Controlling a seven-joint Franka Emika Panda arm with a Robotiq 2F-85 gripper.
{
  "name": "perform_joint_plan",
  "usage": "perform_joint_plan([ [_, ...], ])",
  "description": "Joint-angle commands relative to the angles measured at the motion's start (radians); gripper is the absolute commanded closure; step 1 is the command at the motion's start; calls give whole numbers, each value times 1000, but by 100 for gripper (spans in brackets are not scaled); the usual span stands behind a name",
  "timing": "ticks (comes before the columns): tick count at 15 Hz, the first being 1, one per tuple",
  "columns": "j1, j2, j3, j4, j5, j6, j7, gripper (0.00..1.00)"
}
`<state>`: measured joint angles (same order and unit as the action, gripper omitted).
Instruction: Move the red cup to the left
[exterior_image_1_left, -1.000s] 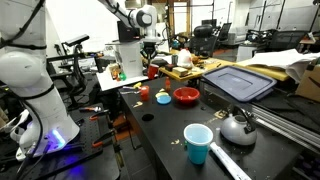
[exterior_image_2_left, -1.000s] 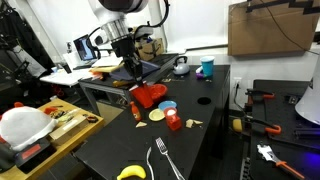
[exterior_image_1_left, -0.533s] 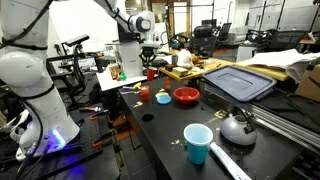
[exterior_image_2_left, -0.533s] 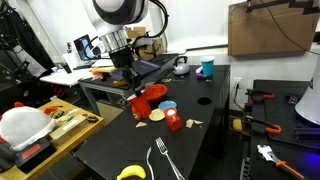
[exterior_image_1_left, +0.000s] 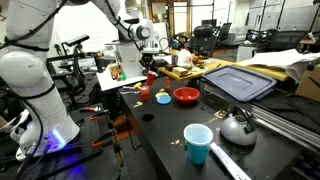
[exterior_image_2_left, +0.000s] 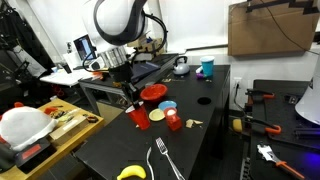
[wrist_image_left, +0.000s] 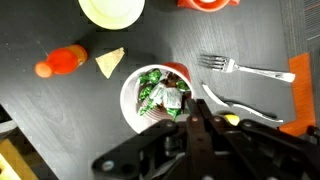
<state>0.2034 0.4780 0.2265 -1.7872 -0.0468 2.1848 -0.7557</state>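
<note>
The red cup (exterior_image_2_left: 138, 115) is a small dark-red cylinder. My gripper (exterior_image_2_left: 132, 101) is shut on its rim and holds it low at the table's edge, beside the wide red bowl (exterior_image_2_left: 153, 93). Whether it touches the table I cannot tell. It also shows in an exterior view (exterior_image_1_left: 152, 76) under the gripper (exterior_image_1_left: 149, 66). In the wrist view the cup (wrist_image_left: 158, 95) is seen from above, with green and white wrappers inside, and the shut fingers (wrist_image_left: 190, 128) grip its near rim.
A light-blue cup (exterior_image_1_left: 198, 143) and a steel kettle (exterior_image_1_left: 238, 126) stand at the near end. A small blue dish (exterior_image_2_left: 168, 106), a cream disc (exterior_image_2_left: 157, 116), a small red object (exterior_image_2_left: 174, 122), a fork (exterior_image_2_left: 163, 160) and a banana (exterior_image_2_left: 130, 173) lie close by. A grey tray (exterior_image_1_left: 238, 80) sits behind.
My gripper has moved down and away from the red bowl toward the table's edge, carrying the red cup with it.
</note>
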Motion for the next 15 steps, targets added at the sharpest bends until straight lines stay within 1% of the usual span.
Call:
perform_joint_plan([
  [1,15,35,8,19,-45,42,35,99],
  [5,35,75,4,43,-87,98,66,99],
  [15,62,156,-3,154,-113,204,192,99],
])
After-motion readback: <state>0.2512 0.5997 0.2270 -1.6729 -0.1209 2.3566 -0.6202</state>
